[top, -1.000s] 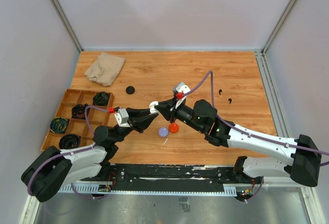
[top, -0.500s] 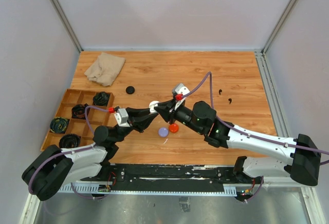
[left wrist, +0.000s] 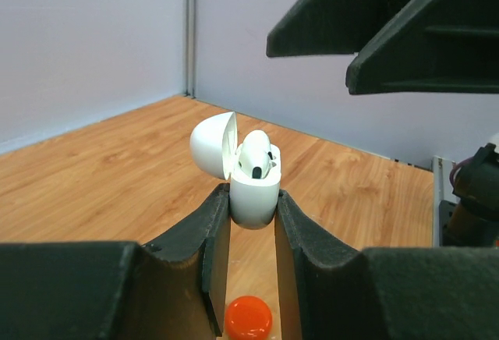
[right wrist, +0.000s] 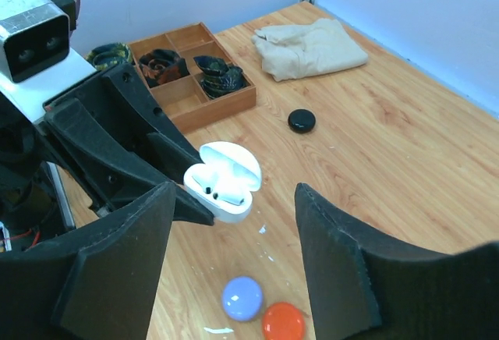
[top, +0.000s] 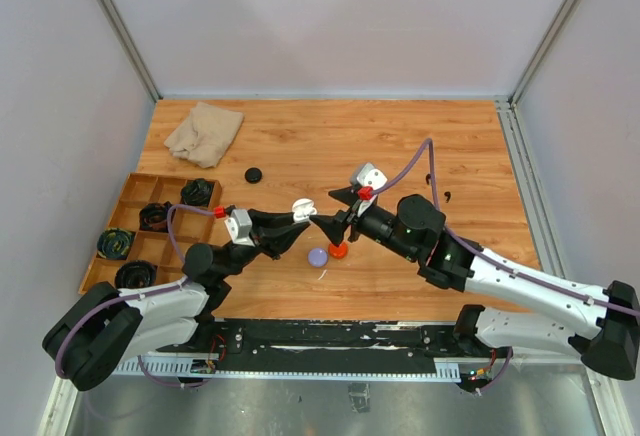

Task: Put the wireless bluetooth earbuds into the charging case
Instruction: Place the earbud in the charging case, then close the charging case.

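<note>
— Where is the case?

— The case point(right wrist: 222, 182) is clamped in the left gripper point(top: 298, 220), raised over the middle of the counter point(top: 300, 146) and toward its near edge. Its lid point(left wrist: 212, 143) is open.

— And the buds?

— A white bud point(left wrist: 256, 157) stands in its well, and the wrist view suggests its twin is beside it. Two black buds point(top: 447, 195) lie near the right edge.

— The right gripper?

— The right gripper point(top: 330, 209) is spread wide and empty, just beside the case.

— Which step, then?

— The white pair looks seated. Next, I'd judge, comes tipping the lid shut with a light push while the left holds steady.
</note>
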### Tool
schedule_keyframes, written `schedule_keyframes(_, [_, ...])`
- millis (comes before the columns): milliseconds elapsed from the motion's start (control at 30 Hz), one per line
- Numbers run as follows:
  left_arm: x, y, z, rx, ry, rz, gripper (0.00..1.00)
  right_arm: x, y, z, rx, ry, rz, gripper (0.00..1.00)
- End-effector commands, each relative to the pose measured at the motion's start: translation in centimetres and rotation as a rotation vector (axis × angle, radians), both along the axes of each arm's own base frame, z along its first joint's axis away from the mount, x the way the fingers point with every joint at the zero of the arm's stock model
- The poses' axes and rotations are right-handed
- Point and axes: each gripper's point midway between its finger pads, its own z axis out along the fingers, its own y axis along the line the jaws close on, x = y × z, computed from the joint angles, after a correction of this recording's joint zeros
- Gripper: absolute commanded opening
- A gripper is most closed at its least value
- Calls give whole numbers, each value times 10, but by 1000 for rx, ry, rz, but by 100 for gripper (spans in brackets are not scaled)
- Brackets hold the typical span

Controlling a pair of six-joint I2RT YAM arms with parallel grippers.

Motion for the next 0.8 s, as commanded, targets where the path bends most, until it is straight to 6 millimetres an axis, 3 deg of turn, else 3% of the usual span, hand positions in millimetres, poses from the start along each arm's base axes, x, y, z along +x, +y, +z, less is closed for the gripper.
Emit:
schedule_keyframes(0, [-1, -7, 7, 4, -5, -47, 0, -1, -11, 7, -88, -44, 93, 69])
schedule_keyframes(400, [-20, -27, 0, 97, -18, -208, 0, -14, -25, -21, -193, 22, 379, 100])
schedule_keyframes(767, [-21, -34, 4, 101, -3, -256, 0, -30, -8, -37, -231, 58, 561, 99])
